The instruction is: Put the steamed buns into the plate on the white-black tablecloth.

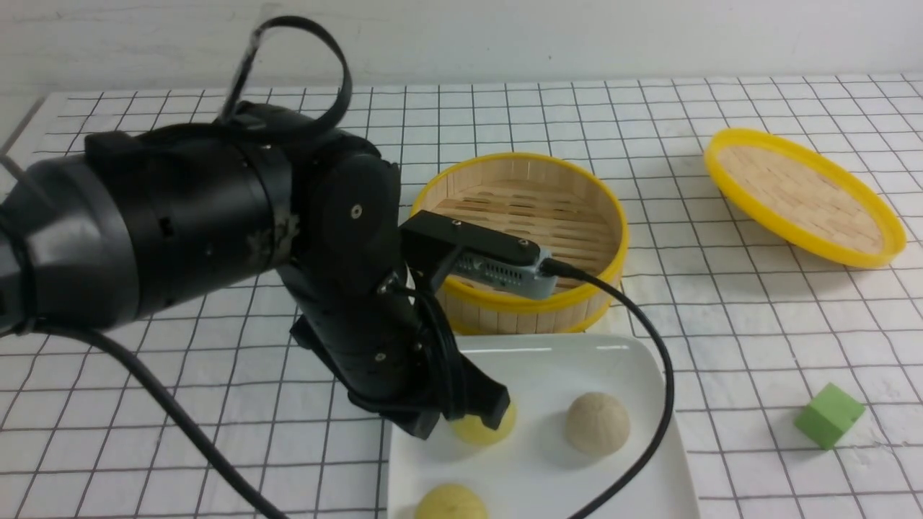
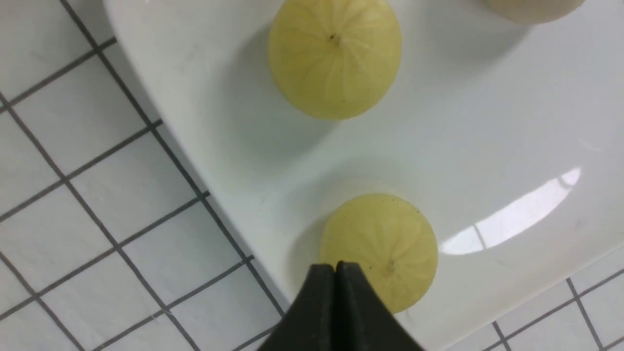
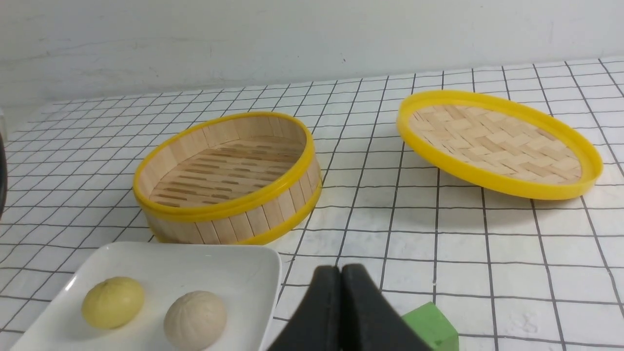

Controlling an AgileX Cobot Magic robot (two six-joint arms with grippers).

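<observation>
1. Small pleated domes lie apart in the glossy white square plate (image 1: 634,375): beige-white bun (image 1: 597,423) on the right, far yellow bun (image 1: 505,427) on the left, near yellow bun (image 1: 451,503).
2. The plate rests on the white-black tablecloth (image 1: 721,324), near side of the bamboo steamer (image 1: 533,216).
3. Left gripper (image 2: 335,267): fingers pressed together, empty, low by the near yellow bun.
4. Right gripper (image 3: 341,268): closed, holding nothing.
</observation>
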